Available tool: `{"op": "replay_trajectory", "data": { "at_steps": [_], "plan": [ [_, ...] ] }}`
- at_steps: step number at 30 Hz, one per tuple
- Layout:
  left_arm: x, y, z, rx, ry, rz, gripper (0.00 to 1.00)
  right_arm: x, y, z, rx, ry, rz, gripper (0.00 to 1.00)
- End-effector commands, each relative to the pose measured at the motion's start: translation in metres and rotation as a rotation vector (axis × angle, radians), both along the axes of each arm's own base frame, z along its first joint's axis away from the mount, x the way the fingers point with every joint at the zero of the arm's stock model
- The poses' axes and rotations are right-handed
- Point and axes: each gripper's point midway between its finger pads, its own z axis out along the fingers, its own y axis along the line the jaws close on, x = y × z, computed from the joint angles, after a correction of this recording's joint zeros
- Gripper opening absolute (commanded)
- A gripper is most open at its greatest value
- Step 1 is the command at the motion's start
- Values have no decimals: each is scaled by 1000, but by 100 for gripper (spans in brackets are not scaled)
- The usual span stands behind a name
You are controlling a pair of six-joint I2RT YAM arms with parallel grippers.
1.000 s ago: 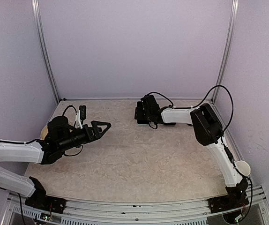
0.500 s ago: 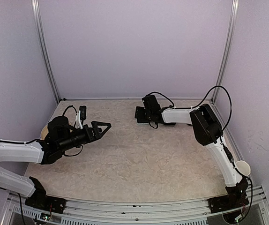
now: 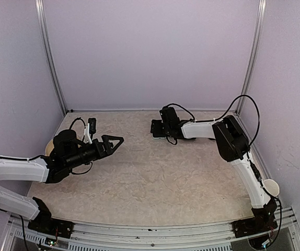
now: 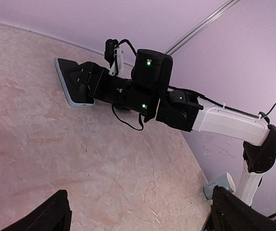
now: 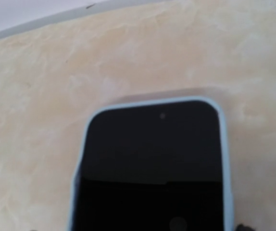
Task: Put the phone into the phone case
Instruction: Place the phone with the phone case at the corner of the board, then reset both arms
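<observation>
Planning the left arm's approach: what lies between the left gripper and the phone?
Only bare marbled tabletop separates the left gripper from the phone. Both the top external and left wrist views show it.

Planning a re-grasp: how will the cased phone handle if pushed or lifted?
The phone lies flat on the table, so it should slide, not roll or tip. Its light-blue case rim looks matte, probably grippy. Lying so low, it may be hard to pinch.
</observation>
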Motion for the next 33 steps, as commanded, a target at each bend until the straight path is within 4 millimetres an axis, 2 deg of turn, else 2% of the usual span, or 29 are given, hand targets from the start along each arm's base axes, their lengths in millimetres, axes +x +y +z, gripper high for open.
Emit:
{"op": "replay_trajectory", "data": {
  "at_steps": [1,7,11,12,13,14,15,17,22,25,29,33],
  "plan": [
    [4,3,8,-2,-28,17,99,-12,5,20,36,-10,29,87],
    [4,4,8,-6,-27,17,99,-14,-5,22,-12,-20,10,89],
    [4,4,9,-5,-29,20,99,-17,-4,35,-16,-45,38,89],
    [4,5,9,-3,-28,22,99,-19,-4,40,-22,-54,50,90],
    [5,5,10,1,-29,25,99,-21,-3,46,-32,-65,65,98],
    [5,6,11,8,-32,28,99,-23,-2,58,-40,-86,87,99],
    [6,6,11,14,-33,33,99,-26,-2,60,-59,-95,102,100],
    [8,8,13,30,-44,44,99,-34,-5,86,-81,-143,134,100],
    [13,12,18,62,-58,68,99,-61,-15,134,-131,-243,219,100],
    [18,15,21,91,-58,94,99,-82,-29,156,-178,-290,261,100],
    [24,26,23,130,-64,159,99,-109,-62,176,-258,-317,239,100],
    [35,46,23,210,-58,270,99,-140,-98,181,-322,-330,214,100]
  ]
}}
